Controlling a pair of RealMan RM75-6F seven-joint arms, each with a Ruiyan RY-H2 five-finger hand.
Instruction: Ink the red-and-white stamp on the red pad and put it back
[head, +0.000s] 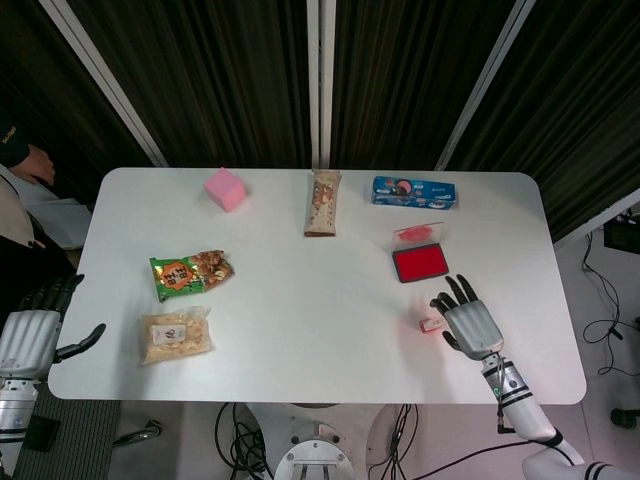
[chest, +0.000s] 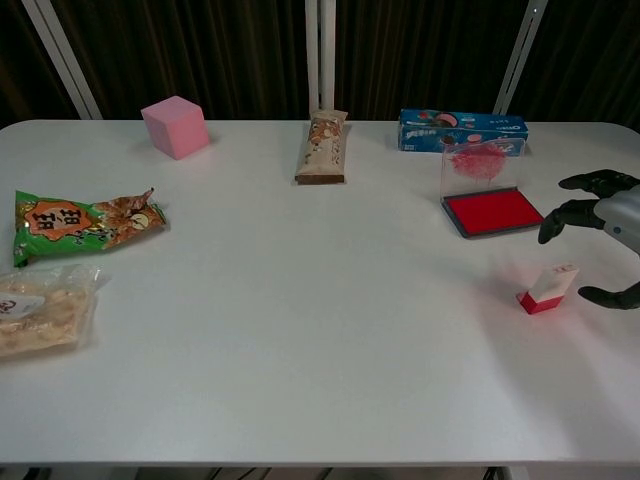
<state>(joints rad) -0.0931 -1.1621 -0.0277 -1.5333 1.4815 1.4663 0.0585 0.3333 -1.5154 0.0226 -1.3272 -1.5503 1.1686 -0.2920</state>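
Observation:
The red-and-white stamp (head: 432, 324) (chest: 548, 288) lies tilted on the white table, in front of the red ink pad (head: 420, 263) (chest: 492, 211), whose clear lid stands up behind it. My right hand (head: 469, 322) (chest: 603, 232) hovers just right of the stamp with its fingers spread and nothing in it; it does not touch the stamp. My left hand (head: 27, 334) hangs off the table's left edge, fingers apart and empty; the chest view does not show it.
A blue biscuit box (head: 415, 191) lies behind the pad. A snack bar (head: 322, 203) and a pink cube (head: 225, 188) sit at the back. A green snack bag (head: 190, 272) and a clear bag of crackers (head: 175, 335) lie on the left.

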